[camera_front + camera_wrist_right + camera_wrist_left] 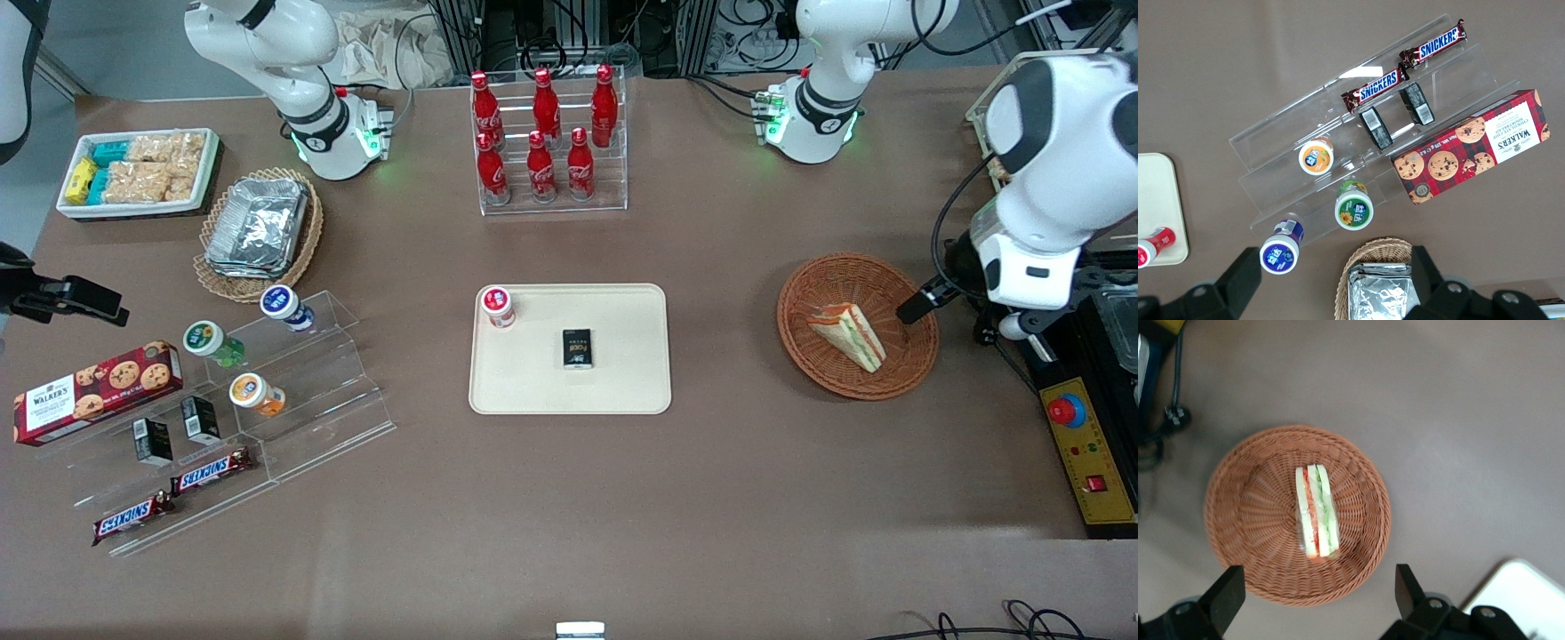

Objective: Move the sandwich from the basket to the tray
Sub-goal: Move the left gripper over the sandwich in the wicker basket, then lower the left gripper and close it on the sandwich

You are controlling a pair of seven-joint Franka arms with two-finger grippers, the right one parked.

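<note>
The sandwich [847,335] [1317,513], a wrapped wedge of pale bread with green and orange-pink layers, lies inside the round orange-brown wicker basket [800,298] [1251,547]. My left gripper [1315,597] hangs open above the basket's rim, well above the sandwich, with nothing between its fingers. One black finger [916,307] shows over the basket's edge toward the working arm's end. The cream tray [622,391] [1521,593] lies flat mid-table, toward the parked arm from the basket.
A red-capped bottle [498,307] and a small black box [578,348] rest on the tray. A rack of cola bottles [547,142] stands farther from the camera. A yellow control box [1089,449] lies beside the basket. Snack shelves [267,400] stand toward the parked arm's end.
</note>
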